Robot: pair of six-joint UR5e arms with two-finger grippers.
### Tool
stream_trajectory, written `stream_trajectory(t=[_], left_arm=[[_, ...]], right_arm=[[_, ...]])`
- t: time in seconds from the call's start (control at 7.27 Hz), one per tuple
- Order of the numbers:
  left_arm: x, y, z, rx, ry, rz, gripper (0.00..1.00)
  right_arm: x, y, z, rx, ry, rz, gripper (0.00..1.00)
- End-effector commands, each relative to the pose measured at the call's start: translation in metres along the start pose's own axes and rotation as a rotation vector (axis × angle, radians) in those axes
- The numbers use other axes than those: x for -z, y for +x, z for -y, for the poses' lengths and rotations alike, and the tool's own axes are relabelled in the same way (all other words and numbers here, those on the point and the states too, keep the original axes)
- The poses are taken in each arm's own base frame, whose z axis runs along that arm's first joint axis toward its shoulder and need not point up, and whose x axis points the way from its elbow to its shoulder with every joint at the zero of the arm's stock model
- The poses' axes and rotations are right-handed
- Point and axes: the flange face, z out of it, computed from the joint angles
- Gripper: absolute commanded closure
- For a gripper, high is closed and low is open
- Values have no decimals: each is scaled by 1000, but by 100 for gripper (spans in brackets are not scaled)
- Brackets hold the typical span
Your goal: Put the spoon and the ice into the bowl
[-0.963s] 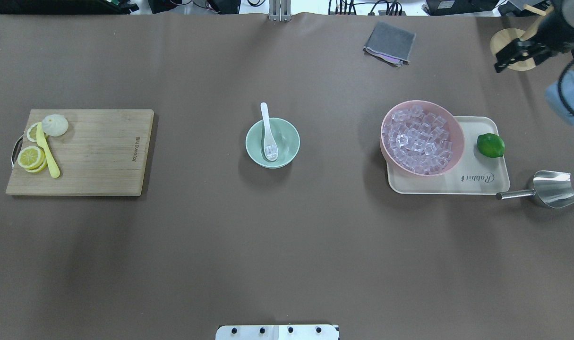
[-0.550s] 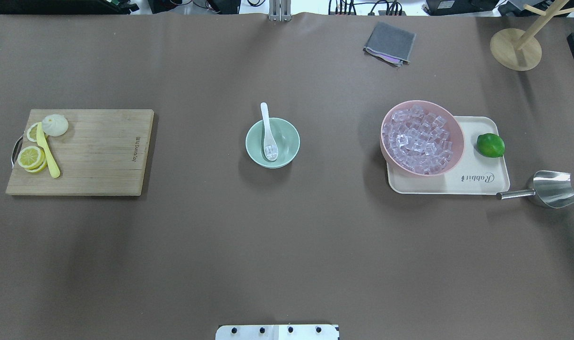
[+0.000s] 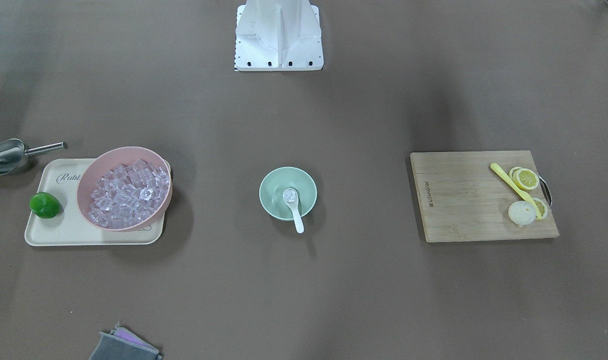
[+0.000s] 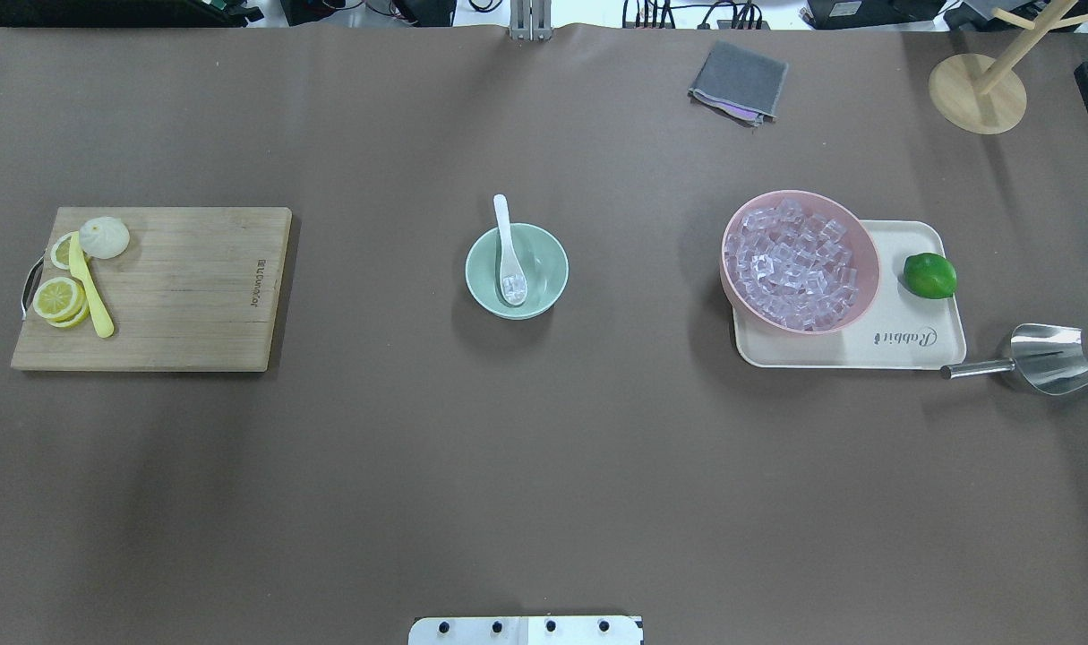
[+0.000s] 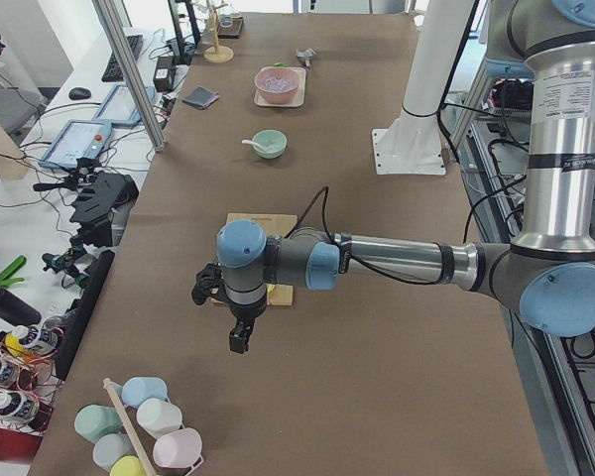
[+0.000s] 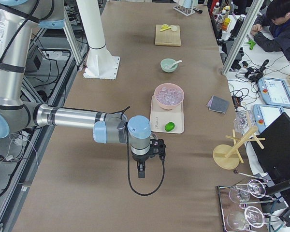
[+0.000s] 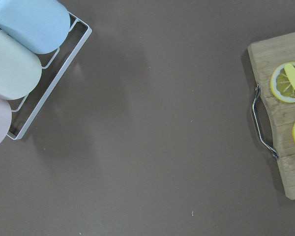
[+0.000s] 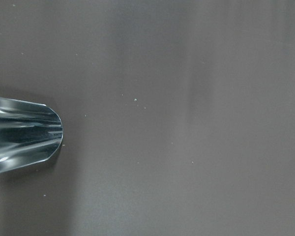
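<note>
The white spoon (image 4: 509, 253) lies in the mint-green bowl (image 4: 544, 262) at the table's middle, with its handle resting over the far rim. One clear ice cube (image 4: 513, 287) sits in the spoon's scoop. The front view shows the same bowl (image 3: 273, 192), spoon (image 3: 296, 214) and ice cube (image 3: 289, 195). My left gripper (image 5: 238, 342) hangs over the table's left end, far from the bowl. My right gripper (image 6: 141, 173) hangs over the right end, past the tray. Both show only in the side views, so I cannot tell whether they are open or shut.
A pink bowl (image 4: 872, 269) full of ice cubes stands on a beige tray (image 4: 920, 345) with a lime (image 4: 929, 275). A metal scoop (image 4: 1045, 358) lies to the tray's right. A cutting board (image 4: 185, 296) with lemon slices is on the left. A grey cloth (image 4: 739, 81) and wooden stand (image 4: 976, 92) are at the back.
My right arm, seen at the overhead view's top right one second ago, has left that view. The spoon, ice and bowl have not moved.
</note>
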Motion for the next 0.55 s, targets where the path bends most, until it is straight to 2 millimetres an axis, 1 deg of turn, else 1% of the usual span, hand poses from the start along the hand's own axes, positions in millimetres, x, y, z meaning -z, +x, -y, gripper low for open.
stream_trajectory(t=[0.0,0.14,0.28,0.41], left_arm=[[-7,-2,-5,4,-11,-21,1],[-4,-1,-6,2,-7,-22,1],[-4,1,-19,3,-8,-21,1],[-1,5,-23,-4,-1,-18,1]], right_arm=[[-10,7,-1,-6,-14,8,0],[-6,-4,15,14,-9,26,0],[-4,-19,29,34,-11,51,0],[7,-33,53,33,-27,68,0]])
